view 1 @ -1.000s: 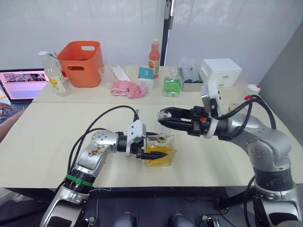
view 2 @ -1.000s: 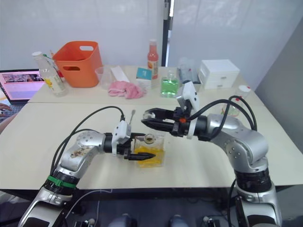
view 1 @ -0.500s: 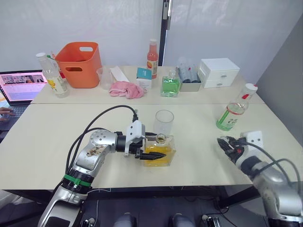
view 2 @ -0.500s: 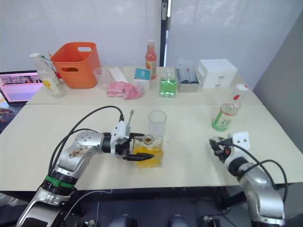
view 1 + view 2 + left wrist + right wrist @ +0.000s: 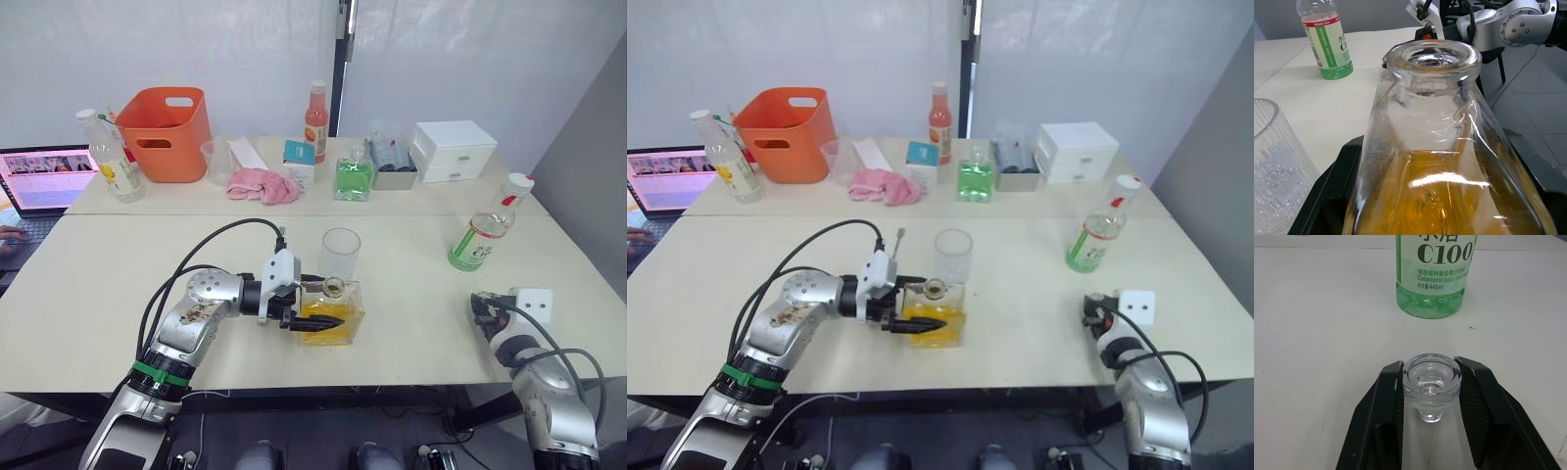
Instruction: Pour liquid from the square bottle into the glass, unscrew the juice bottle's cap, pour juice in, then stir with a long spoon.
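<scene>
I am gripping the open square bottle (image 5: 331, 313) in the left jaws beside the glass (image 5: 340, 255), right jaws pinching its glass stopper (image 5: 1431, 380); a hasty tilt risks spilling onto the desk (image 5: 411, 323).

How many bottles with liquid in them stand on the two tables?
5. The square bottle in the left gripper, the juice bottle at the right, and along the back a yellow-labelled bottle, a slim orange-red bottle and a green square bottle. Others may be hidden.
</scene>
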{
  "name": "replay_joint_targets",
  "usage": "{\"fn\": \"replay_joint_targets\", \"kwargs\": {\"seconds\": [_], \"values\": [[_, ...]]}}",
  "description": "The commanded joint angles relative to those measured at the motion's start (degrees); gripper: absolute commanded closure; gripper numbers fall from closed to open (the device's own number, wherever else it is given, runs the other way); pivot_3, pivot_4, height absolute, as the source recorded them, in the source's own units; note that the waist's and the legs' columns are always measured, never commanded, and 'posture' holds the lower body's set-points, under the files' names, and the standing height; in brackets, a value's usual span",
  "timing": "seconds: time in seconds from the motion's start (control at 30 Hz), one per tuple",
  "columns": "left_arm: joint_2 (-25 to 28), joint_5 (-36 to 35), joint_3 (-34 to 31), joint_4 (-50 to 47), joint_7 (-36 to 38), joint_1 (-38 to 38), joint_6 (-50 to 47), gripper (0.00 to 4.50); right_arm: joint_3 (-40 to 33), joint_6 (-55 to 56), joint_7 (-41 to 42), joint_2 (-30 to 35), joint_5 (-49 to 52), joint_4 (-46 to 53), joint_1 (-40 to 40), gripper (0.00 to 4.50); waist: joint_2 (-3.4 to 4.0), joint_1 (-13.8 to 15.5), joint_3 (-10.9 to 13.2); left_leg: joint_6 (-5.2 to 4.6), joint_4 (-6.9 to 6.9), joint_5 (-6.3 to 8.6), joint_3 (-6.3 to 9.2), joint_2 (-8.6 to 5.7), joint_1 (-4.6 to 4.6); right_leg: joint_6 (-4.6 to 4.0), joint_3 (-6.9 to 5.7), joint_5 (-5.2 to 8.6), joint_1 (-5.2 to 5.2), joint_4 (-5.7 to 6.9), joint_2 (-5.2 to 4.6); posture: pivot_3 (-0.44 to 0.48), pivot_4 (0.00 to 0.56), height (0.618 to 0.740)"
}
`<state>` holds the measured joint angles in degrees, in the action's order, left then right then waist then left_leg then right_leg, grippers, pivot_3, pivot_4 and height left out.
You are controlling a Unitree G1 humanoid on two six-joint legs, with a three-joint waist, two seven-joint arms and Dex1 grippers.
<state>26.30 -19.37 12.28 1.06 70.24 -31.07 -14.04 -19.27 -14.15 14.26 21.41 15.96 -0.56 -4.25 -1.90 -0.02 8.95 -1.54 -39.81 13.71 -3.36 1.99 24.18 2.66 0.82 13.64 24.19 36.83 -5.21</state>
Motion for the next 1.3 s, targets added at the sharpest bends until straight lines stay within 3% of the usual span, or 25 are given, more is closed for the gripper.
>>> {"fn": "replay_joint_targets", "kwargs": {"seconds": [0.03,0.27,0.53,0.7,0.87,1.1,1.3], "values": [[-0.2,-1.1,-0.4,-1.2,0.6,-0.9,0.2,1.68,-0.9,0.4,-0.3,-0.1,0.2,-1.5,-0.3,2.36,0.0,0.0,0.0,0.0,0.0,0.0,0.0,0.0,0.0,0.0,0.0,0.0,0.0,0.0,0.0,0.0,0.15,0.715],[-0.2,-1.4,-0.5,-1.2,0.9,-0.8,0.3,1.68,-2.0,2.2,-0.9,-0.4,0.7,-0.5,-0.8,0.02,0.04,0.0,0.0,0.0,0.02,0.0,0.01,0.0,0.01,0.0,0.01,0.0,0.03,0.01,-0.01,0.0,0.15,0.715],[2.2,-6.4,-5.7,-4.9,1.0,-0.3,-1.6,1.68,-3.3,3.9,2.5,1.4,3.7,8.9,0.4,0.0,0.15,-0.2,0.1,0.0,0.02,0.0,0.05,0.01,0.04,0.0,0.01,0.0,0.08,0.02,0.0,0.0,0.15,0.715],[6.4,-10.6,-10.4,-9.2,0.0,1.1,-6.3,1.68,-2.3,-1.9,8.1,5.0,10.3,19.9,1.1,0.0,0.28,-0.7,0.1,0.0,0.04,0.0,0.17,0.05,0.07,0.0,0.02,0.0,0.14,0.04,0.01,0.0,0.15,0.715],[11.6,-14.6,-17.0,-10.3,-1.8,0.7,-11.9,1.68,3.8,-11.3,14.3,8.2,18.7,28.1,-0.3,0.0,0.27,-0.7,0.1,0.0,0.03,0.0,0.2,0.07,0.05,0.01,-0.01,0.01,0.09,0.02,0.02,0.0,0.15,0.715],[14.2,-8.6,-17.7,-0.1,-4.1,-6.6,-6.1,1.68,10.8,-15.1,15.6,8.5,18.1,28.5,-3.9,0.0,0.25,0.4,0.2,0.0,-0.02,0.0,0.16,-0.01,0.07,0.01,-0.05,0.01,0.07,0.0,0.0,0.0,0.15,0.715],[7.4,2.3,-12.3,16.6,-7.7,-17.3,8.9,1.68,12.9,-14.0,16.1,8.5,15.4,25.7,-5.0,0.0,0.21,1.3,0.2,-0.01,-0.07,-0.01,-0.08,-0.09,0.21,0.03,-0.08,0.01,0.05,-0.08,0.01,0.0,0.15,0.715]]}}
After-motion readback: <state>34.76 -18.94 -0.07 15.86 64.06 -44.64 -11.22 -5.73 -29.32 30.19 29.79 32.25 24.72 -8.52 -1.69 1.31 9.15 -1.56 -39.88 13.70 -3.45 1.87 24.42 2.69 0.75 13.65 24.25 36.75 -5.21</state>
